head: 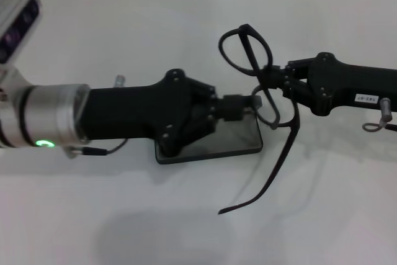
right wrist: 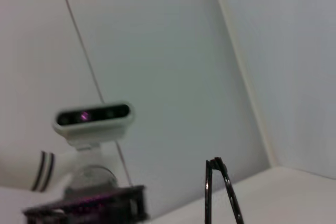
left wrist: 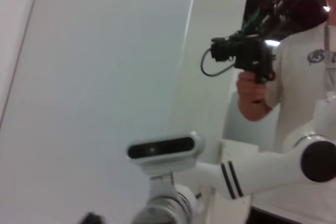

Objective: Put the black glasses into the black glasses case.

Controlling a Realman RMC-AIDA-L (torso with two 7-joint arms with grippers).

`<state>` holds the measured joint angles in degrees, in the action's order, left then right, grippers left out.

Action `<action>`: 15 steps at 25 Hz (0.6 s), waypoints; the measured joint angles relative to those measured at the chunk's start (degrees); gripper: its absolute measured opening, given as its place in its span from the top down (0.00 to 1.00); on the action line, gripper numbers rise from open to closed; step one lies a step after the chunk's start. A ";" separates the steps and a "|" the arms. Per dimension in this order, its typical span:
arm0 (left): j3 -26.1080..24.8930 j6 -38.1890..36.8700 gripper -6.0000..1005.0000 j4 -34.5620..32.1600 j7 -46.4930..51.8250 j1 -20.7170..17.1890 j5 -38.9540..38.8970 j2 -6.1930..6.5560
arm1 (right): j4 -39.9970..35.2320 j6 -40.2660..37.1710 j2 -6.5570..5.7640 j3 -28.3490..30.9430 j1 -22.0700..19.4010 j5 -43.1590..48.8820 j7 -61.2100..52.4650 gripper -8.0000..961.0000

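Right gripper (head: 268, 84) has its fingers clamped on the black glasses (head: 260, 72), held in the air just past the open black glasses case (head: 239, 138). The free temple hangs down beside the case, crosswise to it. Left gripper (head: 248, 102) is over the case, shut in the air well above it, so the glasses look like they need to swing toward the left arm to go in.

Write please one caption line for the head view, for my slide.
Right gripper holds the black glasses above the open black glasses case, with the left gripper also above it.
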<state>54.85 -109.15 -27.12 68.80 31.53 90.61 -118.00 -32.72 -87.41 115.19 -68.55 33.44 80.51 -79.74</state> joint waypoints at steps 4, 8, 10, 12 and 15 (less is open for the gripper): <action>-0.01 -2.13 0.99 -0.66 3.00 -0.26 3.24 2.72 | -1.27 2.55 -0.61 0.07 -1.46 0.11 0.93 0.93; -0.01 -2.30 0.99 -0.76 3.58 -2.53 6.86 3.94 | -4.32 3.41 -0.98 1.73 -3.34 0.11 0.80 0.93; -0.04 -1.64 0.99 -0.82 2.98 -4.12 8.11 4.00 | -5.26 3.31 -0.99 3.40 -3.88 0.12 0.59 0.93; -0.18 0.26 0.99 -0.95 2.24 -5.87 9.65 3.70 | -5.57 3.02 -1.01 4.74 -4.04 0.10 0.41 0.93; -0.17 3.66 0.99 -0.83 1.65 -7.54 11.29 2.96 | -5.64 2.92 -0.98 5.68 -4.15 -0.23 0.20 0.93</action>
<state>54.68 -105.49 -27.96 70.45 23.98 101.90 -115.04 -38.36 -84.48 114.22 -62.87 29.30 80.29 -79.53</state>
